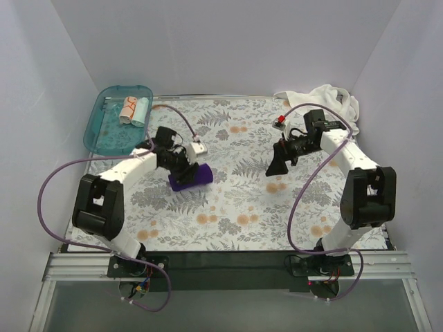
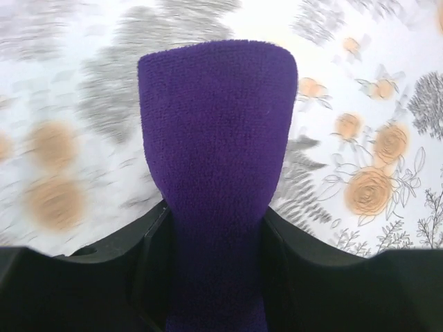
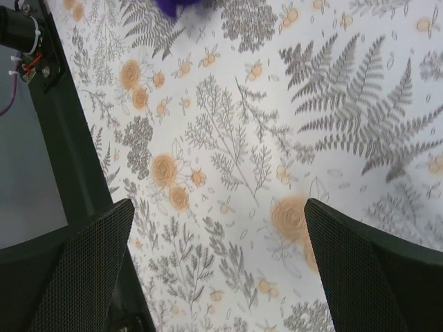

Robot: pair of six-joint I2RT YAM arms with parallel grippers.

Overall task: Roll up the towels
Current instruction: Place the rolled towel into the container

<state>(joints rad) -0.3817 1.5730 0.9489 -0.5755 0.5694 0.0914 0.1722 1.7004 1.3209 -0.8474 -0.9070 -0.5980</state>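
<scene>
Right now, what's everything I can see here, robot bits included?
purple towel: one, dark purple, rolled, left of centre
white towel: one, white, crumpled, far right corner
orange roll: one, white-orange, in tray
teal roll: one, pale teal, in tray
tray: one, translucent teal, far left corner
sheet: one, floral grey-orange, spread flat under it all
left gripper: one, black, shut on purple towel
right gripper: one, black, open, empty

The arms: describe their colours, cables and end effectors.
The left arm and right arm have white links and black joint housings. A purple cable loops beside each. The right end effector has black fingers with a fine mesh texture.
</scene>
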